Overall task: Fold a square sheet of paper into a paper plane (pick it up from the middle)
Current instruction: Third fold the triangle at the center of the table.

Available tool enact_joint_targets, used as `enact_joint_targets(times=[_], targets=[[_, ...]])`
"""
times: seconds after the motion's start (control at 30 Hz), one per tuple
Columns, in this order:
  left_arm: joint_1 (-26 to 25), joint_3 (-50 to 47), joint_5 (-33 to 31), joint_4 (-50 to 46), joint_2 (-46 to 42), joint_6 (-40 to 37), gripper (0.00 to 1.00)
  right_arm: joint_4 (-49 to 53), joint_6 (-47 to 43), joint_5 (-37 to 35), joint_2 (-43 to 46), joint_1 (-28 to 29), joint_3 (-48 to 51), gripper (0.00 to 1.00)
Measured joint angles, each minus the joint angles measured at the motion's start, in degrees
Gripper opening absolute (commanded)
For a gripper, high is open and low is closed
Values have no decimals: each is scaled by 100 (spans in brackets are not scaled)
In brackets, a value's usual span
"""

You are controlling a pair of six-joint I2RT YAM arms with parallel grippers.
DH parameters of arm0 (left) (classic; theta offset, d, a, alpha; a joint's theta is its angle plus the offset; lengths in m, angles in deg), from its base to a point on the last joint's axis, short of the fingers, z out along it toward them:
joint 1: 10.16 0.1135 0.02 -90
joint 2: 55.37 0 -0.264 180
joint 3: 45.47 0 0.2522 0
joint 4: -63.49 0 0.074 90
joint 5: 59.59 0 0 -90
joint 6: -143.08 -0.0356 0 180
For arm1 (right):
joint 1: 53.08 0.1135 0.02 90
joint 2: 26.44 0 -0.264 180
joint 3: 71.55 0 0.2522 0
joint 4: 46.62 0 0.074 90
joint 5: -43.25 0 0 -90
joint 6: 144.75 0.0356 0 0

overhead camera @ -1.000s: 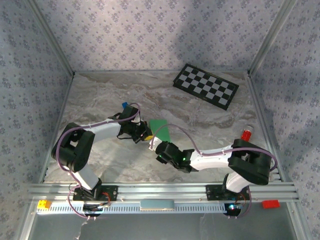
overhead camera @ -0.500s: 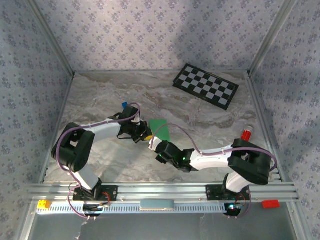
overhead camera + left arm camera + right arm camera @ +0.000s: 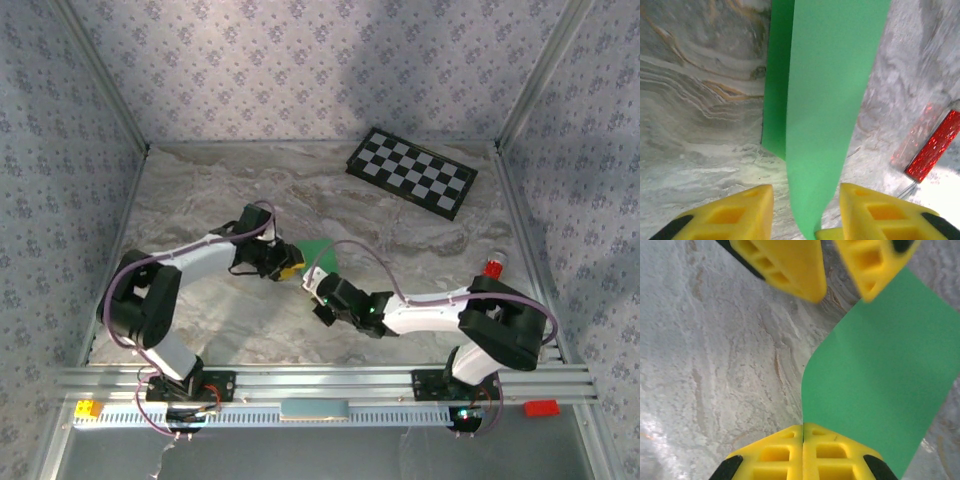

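The square sheet of paper [image 3: 320,250] is bright green and sits at the middle of the marble table, lifted and curved between both grippers. My right gripper [image 3: 803,427] is shut on the near edge of the sheet [image 3: 885,370], which bends away to the right. In the top view the right gripper [image 3: 316,283] is just below the paper. My left gripper [image 3: 805,189] stands open astride a raised strip of the sheet [image 3: 830,100], with gaps on both sides near the tips. From above, the left gripper [image 3: 288,265] is at the paper's left edge.
A black-and-white checkerboard [image 3: 411,171] lies at the back right. A red-capped object [image 3: 492,270] stands by the right arm's elbow. A shiny red bar [image 3: 932,150] lies at the right of the left wrist view. Patterned walls enclose the table on three sides.
The left gripper has opened and let go of the paper. The right gripper has closed on the paper's edge and turned slightly. The left arm moved a little left.
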Motion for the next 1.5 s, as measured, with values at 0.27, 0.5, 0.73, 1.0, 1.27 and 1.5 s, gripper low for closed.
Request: enact_joint_targets(times=[0.27,0.5,0.73,1.0,1.27,1.5], targets=[[192,361,-348,-538,-345,-396,46,111,1298,2164,79,-1117,-39,0],[192,575,-365,-793,-326,-640,38,70,1869,3333,-120,-1368,-155,0],[192,1250,-205,-846,153,-905,18,-33,2118,3882,-455,-1414,-227,0],[190,1679,435,-664,1189,-970,11,-387,2310,4107,-706,-1436,-229,0],[90,2033,710,-560,1943,-1121,8,-564,2404,4183,-758,-1482,-227,0],[28,2033,745,-540,2455,-1224,6,-597,2448,4225,-778,-1517,-227,0]])
